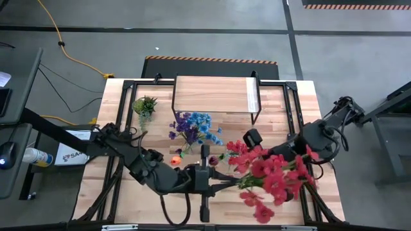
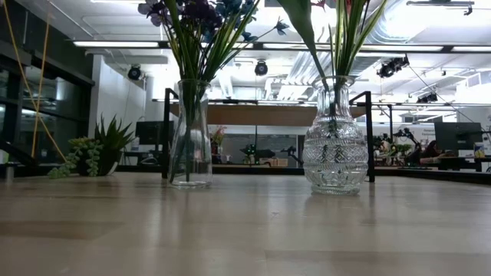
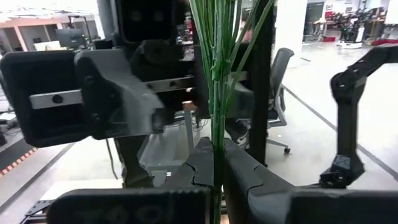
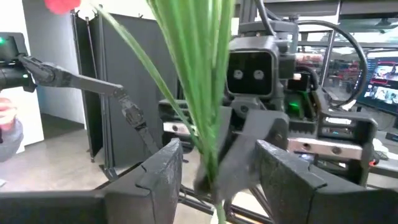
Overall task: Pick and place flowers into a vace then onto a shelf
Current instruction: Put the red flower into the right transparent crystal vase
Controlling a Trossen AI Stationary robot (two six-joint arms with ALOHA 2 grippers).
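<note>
Flowers (image 1: 270, 176) in two vases (image 2: 334, 138), left claw (image 3: 217, 171) clamped on stems, right claw (image 4: 214, 165) half-spread around them.

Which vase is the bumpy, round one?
The right-hand vase in the low view, round-bellied with a diamond pattern. The other vase is tall, slim and smooth.

Two dark jointed arms, black cabling, silver screwed claw (image 3: 214, 180) rail

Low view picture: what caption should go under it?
Two glass vases of green-stemmed flowers stand on the table.
</note>
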